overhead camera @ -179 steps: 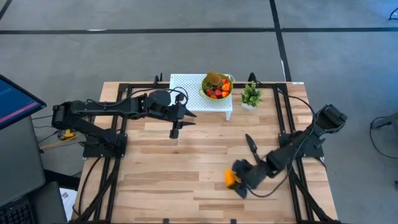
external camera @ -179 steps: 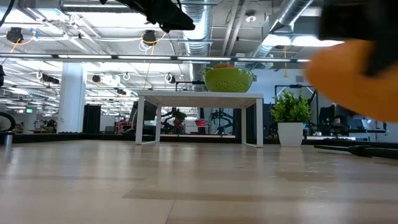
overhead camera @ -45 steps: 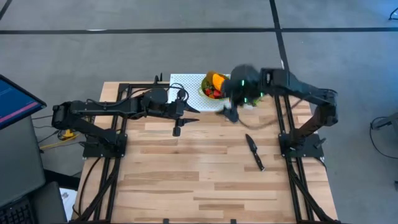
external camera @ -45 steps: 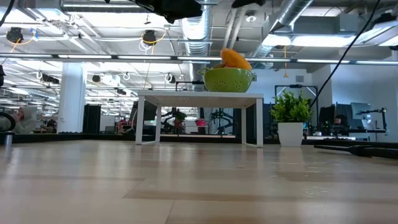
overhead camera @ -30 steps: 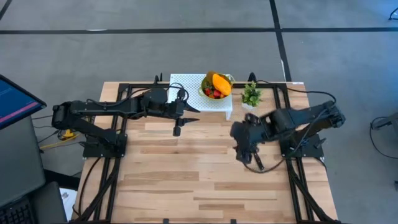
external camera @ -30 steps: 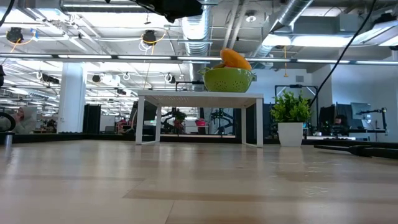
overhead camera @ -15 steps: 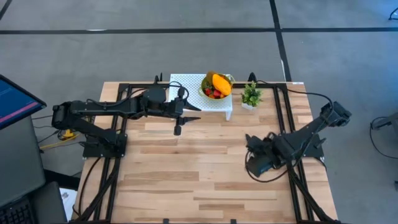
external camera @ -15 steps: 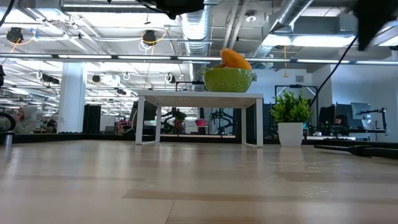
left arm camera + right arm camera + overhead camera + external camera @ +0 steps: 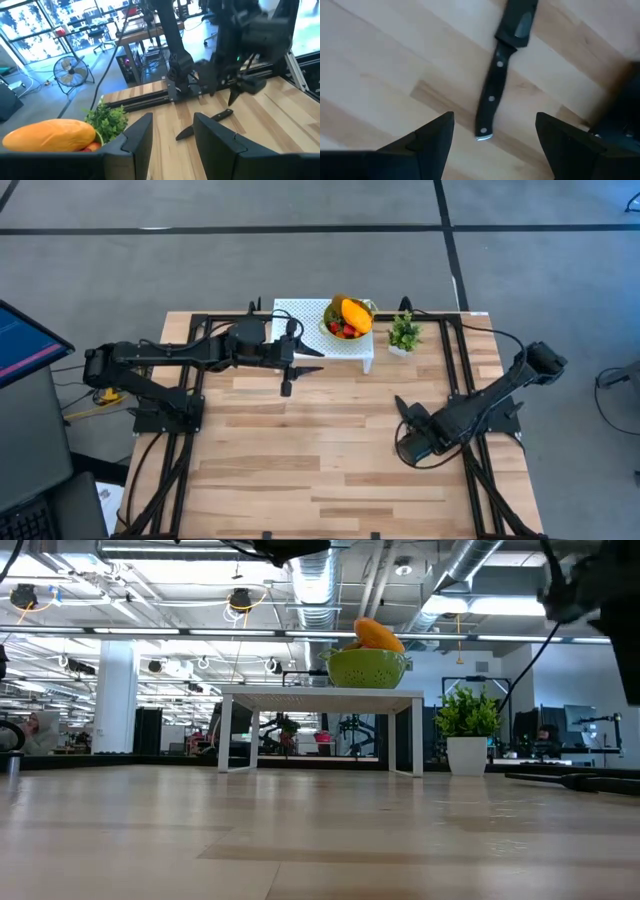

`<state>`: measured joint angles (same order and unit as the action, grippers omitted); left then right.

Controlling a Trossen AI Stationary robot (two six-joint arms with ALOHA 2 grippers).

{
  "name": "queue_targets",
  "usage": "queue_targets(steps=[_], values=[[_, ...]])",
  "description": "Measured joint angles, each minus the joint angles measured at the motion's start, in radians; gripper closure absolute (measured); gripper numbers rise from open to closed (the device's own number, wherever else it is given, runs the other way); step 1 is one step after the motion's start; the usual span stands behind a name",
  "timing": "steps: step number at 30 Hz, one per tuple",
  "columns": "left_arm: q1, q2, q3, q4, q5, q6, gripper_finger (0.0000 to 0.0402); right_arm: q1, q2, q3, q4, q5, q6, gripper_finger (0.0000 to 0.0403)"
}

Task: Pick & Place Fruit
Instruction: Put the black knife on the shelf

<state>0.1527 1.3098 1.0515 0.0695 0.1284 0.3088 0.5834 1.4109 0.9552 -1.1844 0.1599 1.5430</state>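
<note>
- High view: the light wooden slatted tabletop (image 9: 300,450) carries a small white perforated stand (image 9: 312,330) at its far edge. On the stand sits a round green colander bowl (image 9: 366,308) holding the orange-yellow oval mango (image 9: 353,312) on top of small red berry-like pieces (image 9: 345,331). A small green potted plant (image 9: 404,333) stands just beside the stand. The left hand (image 9: 287,387) hangs over the tabletop next to the stand; the right hand (image 9: 407,442) is low over the tabletop's right part, well apart from the bowl.
- Low view: only here is it plain that the stand is a little table on legs, with the mango rising above the bowl's rim and the plant in a white pot. The slim black knife (image 9: 570,780) lies flat at the right edge.
- Left wrist view: the left hand's two dark fingers (image 9: 137,137) stand apart, grasping nothing. The mango is close by, and beyond it lie the plant's leaves, the knife and the other arm.
- Right wrist view: the right hand's fingers (image 9: 427,137) are spread wide and released, with the riveted black knife handle lying on the wood between and beyond them, untouched.
</note>
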Motion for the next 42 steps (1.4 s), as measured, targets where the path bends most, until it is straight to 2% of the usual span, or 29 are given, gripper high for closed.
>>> queue_targets(steps=[11,16,30,33,35,42], values=[[0.0,0.0,0.0,0.031,0.0,0.0,0.0266,-0.055,0.0,-0.23,0.302,-0.051,-0.024,0.0127],[0.0,0.0,0.0,0.045,0.0,0.0,0.0266,-0.065,0.0,-0.315,0.366,-0.051,-0.004,0.0127],[0.0,0.0,0.0,0.061,0.0,0.0,0.0266,-0.07,0.0,-0.345,0.46,-0.031,0.021,0.013],[0.0,0.0,0.0,0.068,0.0,0.0,0.0266,-0.07,0.0,-0.344,0.463,-0.03,0.021,0.0152],[0.0,0.0,0.0,0.069,0.0,0.0,0.0266,-0.07,0.0,-0.344,0.463,-0.03,0.021,0.0181],[0.0,0.0,0.0,0.071,0.0,-0.002,0.0266,-0.07,0.0,-0.342,0.473,-0.028,0.021,0.0319]])
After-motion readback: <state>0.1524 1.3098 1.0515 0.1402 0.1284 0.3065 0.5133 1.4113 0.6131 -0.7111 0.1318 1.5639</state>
